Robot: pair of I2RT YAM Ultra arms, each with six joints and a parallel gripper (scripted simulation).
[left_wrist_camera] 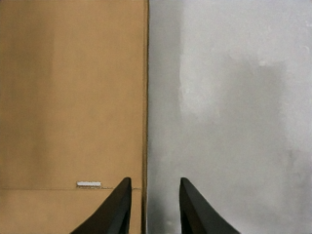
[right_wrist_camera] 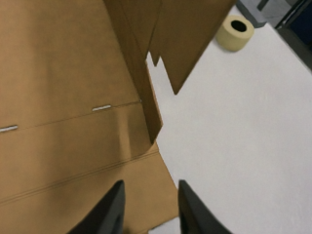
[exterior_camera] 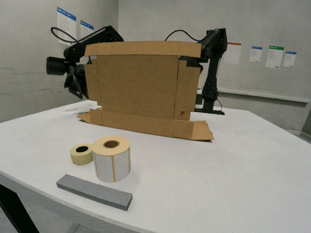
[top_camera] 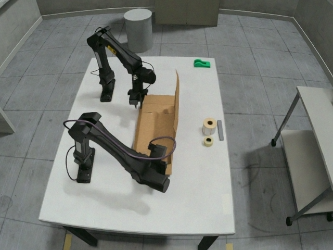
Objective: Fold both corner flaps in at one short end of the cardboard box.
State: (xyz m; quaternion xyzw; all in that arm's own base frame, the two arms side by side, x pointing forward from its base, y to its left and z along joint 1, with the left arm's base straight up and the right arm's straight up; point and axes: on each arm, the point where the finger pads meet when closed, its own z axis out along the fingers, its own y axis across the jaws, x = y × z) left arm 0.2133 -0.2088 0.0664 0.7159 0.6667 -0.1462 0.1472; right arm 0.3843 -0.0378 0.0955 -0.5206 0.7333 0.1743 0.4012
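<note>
The cardboard box [top_camera: 164,121] [left_wrist_camera: 97,97] [right_wrist_camera: 63,68] sits on its base. Its long wall [exterior_camera: 138,127] on the lid side is upright, with the tall lid panel [top_camera: 176,104] [exterior_camera: 138,82] above it. Corner flaps [exterior_camera: 182,129] [right_wrist_camera: 152,117] extend in line with that wall. The opposite long wall [top_camera: 137,129] [left_wrist_camera: 144,97] is upright, its corner flap [left_wrist_camera: 144,210] also in line. Both short end panels [top_camera: 158,99] [right_wrist_camera: 146,180] lie flat. My left gripper [top_camera: 138,107] [left_wrist_camera: 155,186] is open, its fingers astride the opposite wall. My right gripper [right_wrist_camera: 151,188] is open above the near end panel. Its fingertips are hidden in the top view.
Beyond the lid panel stand a label roll [top_camera: 209,126] [exterior_camera: 112,165], a smaller tape roll [top_camera: 207,142] [exterior_camera: 81,156] [right_wrist_camera: 235,39] and a grey bar [top_camera: 220,130] [exterior_camera: 94,191]. A green tape dispenser [top_camera: 201,63] sits near the table's far edge.
</note>
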